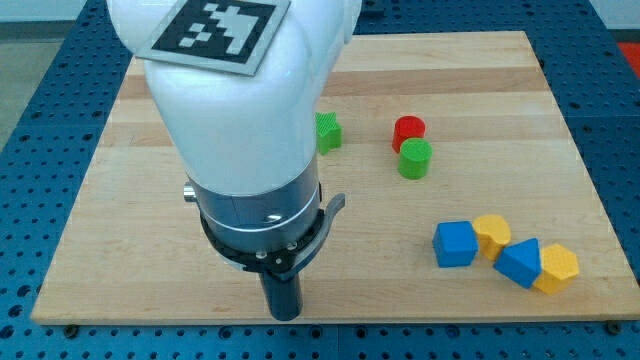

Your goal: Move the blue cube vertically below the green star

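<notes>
The blue cube lies on the wooden board at the view's lower right, touching a yellow block on its right. The green star lies near the board's middle, and its left part is hidden behind the white arm. My tip rests near the board's bottom edge. It is well to the left of the blue cube, below the green star and slightly left of it, and touches no block.
A red cylinder and a green cylinder stand together right of the star. A second blue block and a second yellow block lie right of the cube. The arm's body hides the board's left middle.
</notes>
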`<control>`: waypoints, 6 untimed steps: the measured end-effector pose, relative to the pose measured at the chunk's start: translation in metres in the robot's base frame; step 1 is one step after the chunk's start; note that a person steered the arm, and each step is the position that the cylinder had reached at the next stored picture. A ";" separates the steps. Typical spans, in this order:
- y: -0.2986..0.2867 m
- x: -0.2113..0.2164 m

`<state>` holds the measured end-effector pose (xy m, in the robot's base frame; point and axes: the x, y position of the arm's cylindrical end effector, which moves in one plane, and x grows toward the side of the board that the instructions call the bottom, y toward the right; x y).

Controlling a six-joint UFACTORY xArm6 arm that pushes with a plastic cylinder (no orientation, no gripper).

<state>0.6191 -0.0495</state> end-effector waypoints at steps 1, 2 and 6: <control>0.000 -0.001; 0.000 -0.001; 0.067 0.000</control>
<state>0.6191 0.0173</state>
